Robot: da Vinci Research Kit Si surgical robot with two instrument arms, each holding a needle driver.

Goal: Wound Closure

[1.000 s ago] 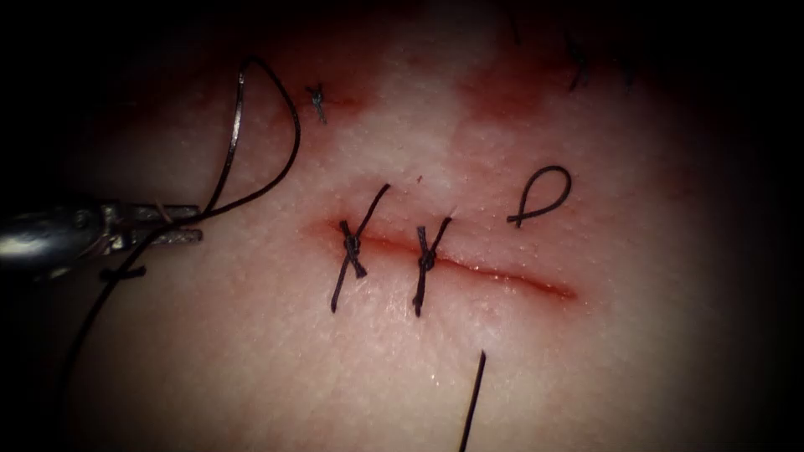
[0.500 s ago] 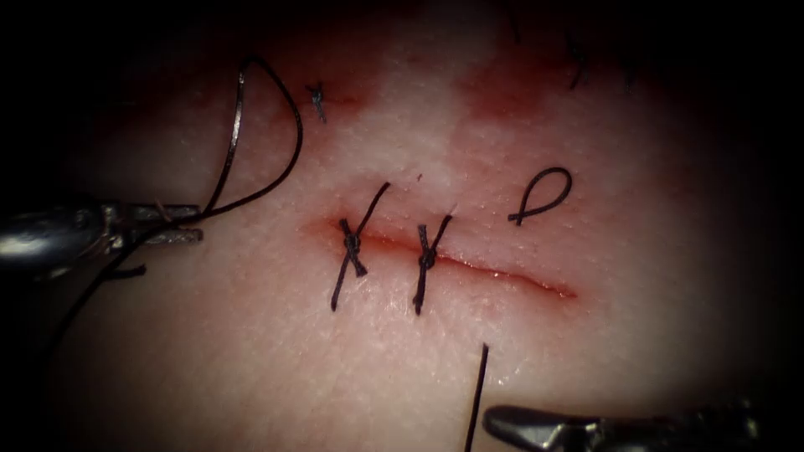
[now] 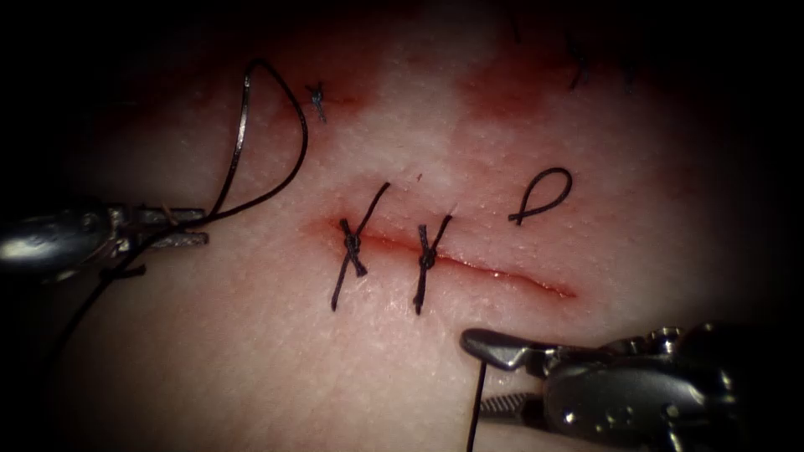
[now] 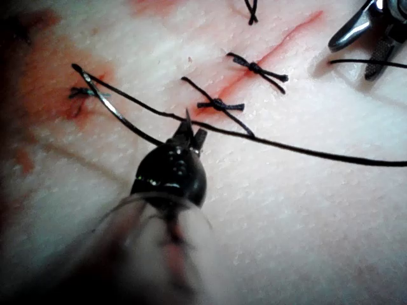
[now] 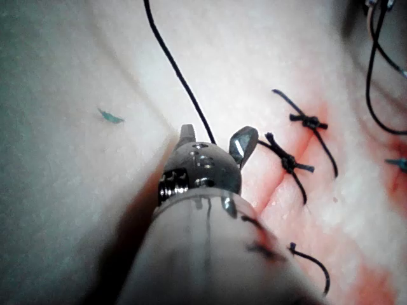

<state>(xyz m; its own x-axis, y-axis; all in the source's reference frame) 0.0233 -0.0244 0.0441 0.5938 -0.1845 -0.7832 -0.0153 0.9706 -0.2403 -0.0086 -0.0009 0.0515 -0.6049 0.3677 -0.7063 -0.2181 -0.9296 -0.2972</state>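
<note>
The cut (image 3: 494, 274) runs across the tissue (image 3: 276, 368) with two knotted stitches (image 3: 350, 244) (image 3: 425, 258) at its left end. My left tool (image 3: 201, 228) (image 4: 191, 130) is left of the cut, shut on the curved needle (image 3: 238, 138) (image 4: 111, 105) near the end away from the thread. The needle arcs above the tissue, not in it. Thread (image 3: 295, 159) (image 4: 305, 149) loops from its far end back past the jaws. My right tool (image 3: 475, 374) (image 5: 215, 132) is below the cut, jaws open, with a thread strand (image 3: 478, 410) (image 5: 175, 70) between them.
The looped tail of the stitch thread (image 3: 544, 192) stands above the cut's right half. Red fluid (image 3: 502, 88) stains the tissue at the back, where short thread ends (image 3: 316, 100) also lie. My right tool (image 4: 350, 61) also shows in the left wrist view.
My right tool has come in from the lower right with its jaws open and now straddles the thread strand below the cut. The left tool and needle have barely shifted.
</note>
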